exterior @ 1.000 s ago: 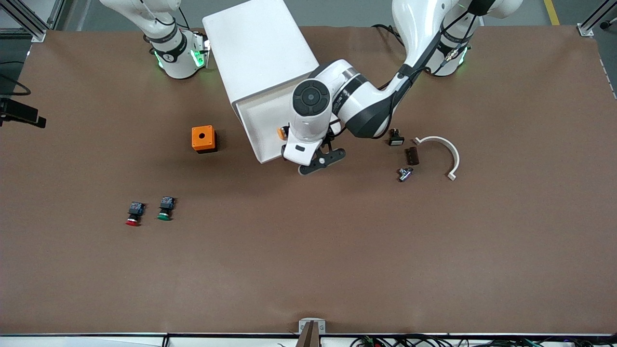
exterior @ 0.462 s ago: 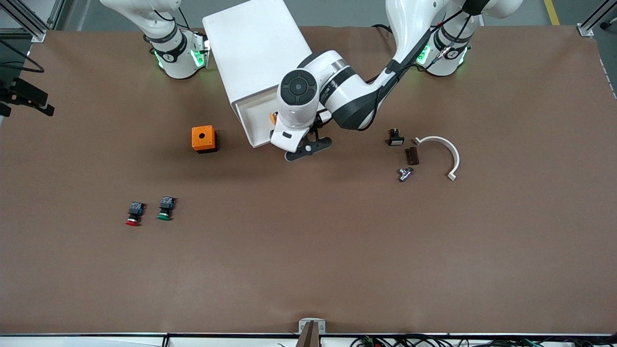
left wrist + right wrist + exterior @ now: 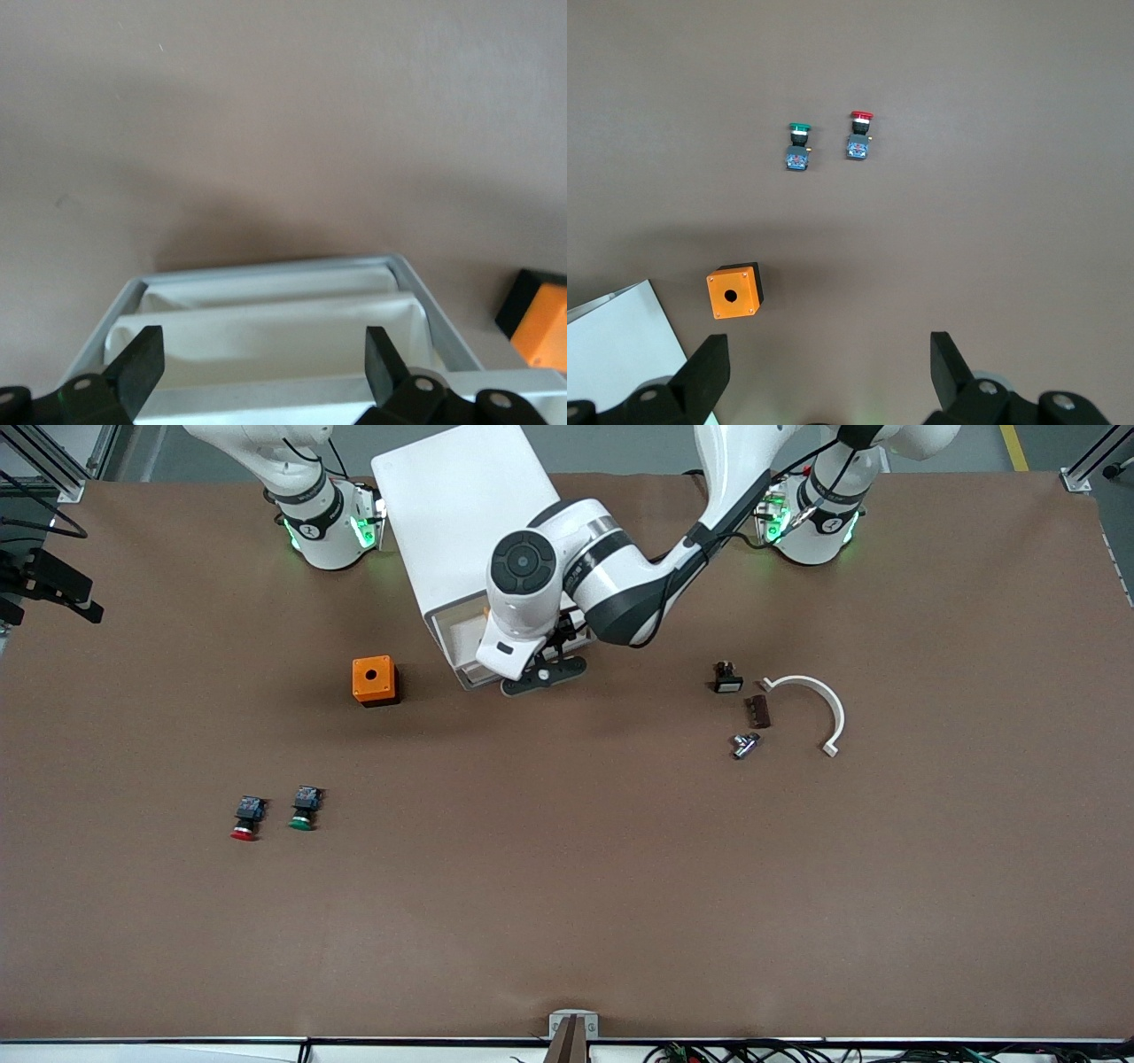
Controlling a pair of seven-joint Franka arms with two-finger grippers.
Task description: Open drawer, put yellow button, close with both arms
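The drawer sticks a short way out of the top of the white cabinet. The left arm reaches across it, and my left gripper stands at the drawer's front edge. In the left wrist view this gripper is open, with the drawer's rim and white inside showing between the fingers. Only an orange speck of the yellow button shows in the drawer beside the left wrist. My right gripper shows at the left edge of the front view. It hangs open and empty high over the table.
An orange box with a round hole sits beside the drawer toward the right arm's end. Nearer the front camera lie a red-capped button and a green-capped one. Toward the left arm's end lie a white curved piece and small dark parts.
The left gripper has moved toward the cabinet. The drawer has slid most of the way in, carrying the yellow button with it. The right arm's camera mount shifted slightly.
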